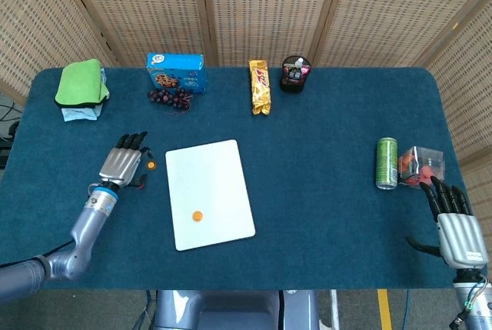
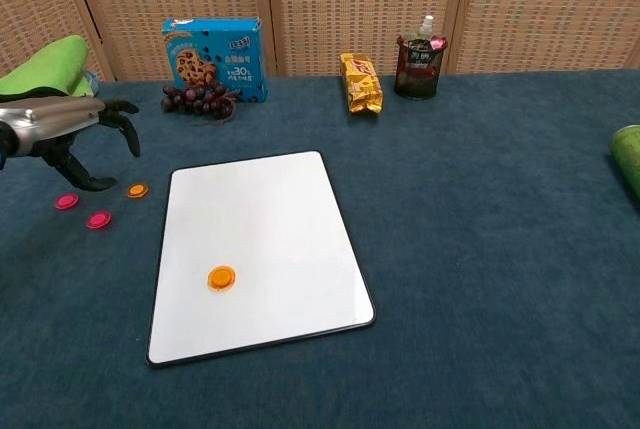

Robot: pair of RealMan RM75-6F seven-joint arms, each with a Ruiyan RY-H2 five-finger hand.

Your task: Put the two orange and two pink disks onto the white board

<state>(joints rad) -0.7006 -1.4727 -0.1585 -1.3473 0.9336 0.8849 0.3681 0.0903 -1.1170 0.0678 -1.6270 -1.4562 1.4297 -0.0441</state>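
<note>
The white board lies left of the table's middle. One orange disk rests on its near left part. The second orange disk lies on the cloth just left of the board. Two pink disks lie further left; the head view hides them under my left hand. That hand hovers over these loose disks with fingers apart, holding nothing. My right hand hovers at the near right edge, fingers spread and empty.
A green can and a clear box stand at the right. Along the back are a green cloth, a blue cookie box, grapes, a snack bar and a black cup.
</note>
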